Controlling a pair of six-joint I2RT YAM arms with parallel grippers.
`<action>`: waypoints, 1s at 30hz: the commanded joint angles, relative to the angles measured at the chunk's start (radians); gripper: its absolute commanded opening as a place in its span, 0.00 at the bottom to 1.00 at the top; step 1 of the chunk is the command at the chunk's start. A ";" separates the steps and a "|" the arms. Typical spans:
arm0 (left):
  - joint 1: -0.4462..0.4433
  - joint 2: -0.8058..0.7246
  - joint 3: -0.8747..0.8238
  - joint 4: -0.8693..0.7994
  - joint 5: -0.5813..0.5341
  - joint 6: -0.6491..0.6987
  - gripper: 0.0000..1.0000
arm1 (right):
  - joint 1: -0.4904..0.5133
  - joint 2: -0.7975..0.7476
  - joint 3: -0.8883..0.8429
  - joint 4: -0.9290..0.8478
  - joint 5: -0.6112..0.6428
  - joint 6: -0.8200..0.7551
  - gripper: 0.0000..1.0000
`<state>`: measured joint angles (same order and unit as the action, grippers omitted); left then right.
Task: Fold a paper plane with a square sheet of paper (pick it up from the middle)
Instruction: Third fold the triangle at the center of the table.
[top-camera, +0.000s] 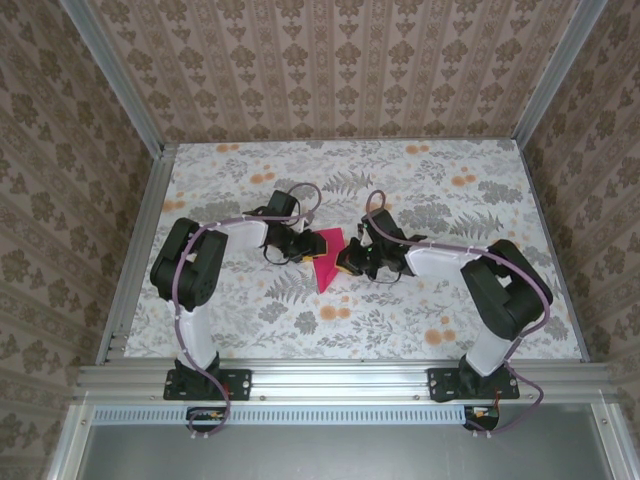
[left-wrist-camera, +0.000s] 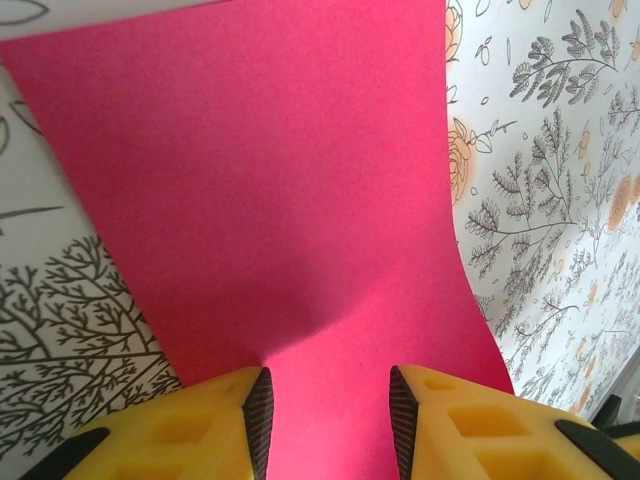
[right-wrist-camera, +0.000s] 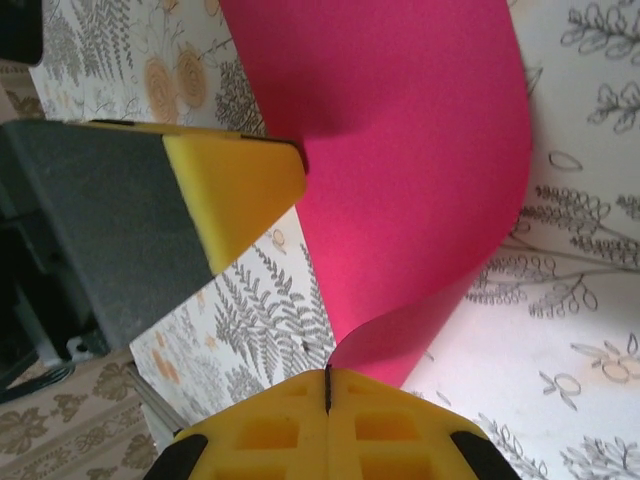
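Floral table (top-camera: 450, 200): left arm (top-camera: 190, 265) and right arm (top-camera: 500, 285) both reach in to its middle, about halfway between the left and right edges, where the pink paper sheet (top-camera: 327, 262) sits, part flat, part curled up. Left gripper (left-wrist-camera: 328, 395) has its jaws spread apart, tips down at the sheet, pink paper showing in the gap and a small dent by one tip. Right gripper (right-wrist-camera: 327, 385) has its jaws pressed together, pinching the sheet's curled-up edge.
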<state>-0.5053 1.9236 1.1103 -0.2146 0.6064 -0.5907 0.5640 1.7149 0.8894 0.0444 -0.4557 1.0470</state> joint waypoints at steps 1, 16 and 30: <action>0.005 -0.014 0.032 -0.008 0.024 -0.015 0.39 | 0.009 0.038 0.057 -0.042 0.052 -0.022 0.06; 0.042 0.030 0.063 0.012 0.003 -0.038 0.39 | 0.015 0.084 0.069 0.004 0.052 -0.031 0.07; 0.033 0.075 0.094 -0.047 -0.010 0.000 0.38 | 0.021 0.137 0.087 0.070 0.029 -0.028 0.07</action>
<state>-0.4648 1.9747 1.1801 -0.2310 0.6033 -0.6125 0.5789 1.8320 0.9501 0.0814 -0.4034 1.0214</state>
